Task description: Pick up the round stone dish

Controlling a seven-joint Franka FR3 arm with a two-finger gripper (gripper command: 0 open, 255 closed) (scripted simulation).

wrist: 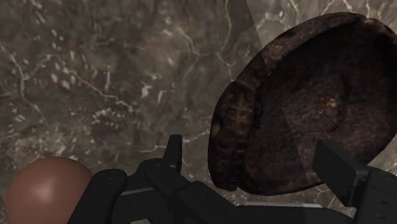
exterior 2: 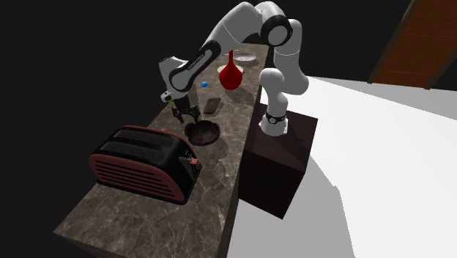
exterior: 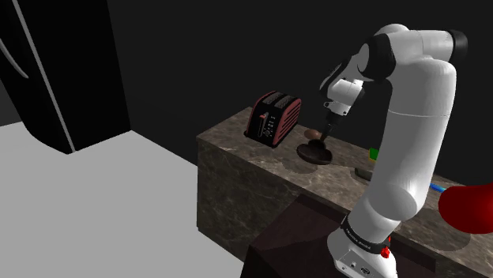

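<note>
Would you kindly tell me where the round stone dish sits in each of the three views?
Shoulder view: dish right of centre, right of the toaster, below the gripper.
Second exterior view: dish left of centre, beyond the toaster, below the gripper.
Wrist view: dish close up, its rim between the open fingers.
Shared landmark: the gripper.

One toaster [exterior 2: 145,161], one round dish [exterior 2: 204,133], one red vase [exterior 2: 231,75]
</note>
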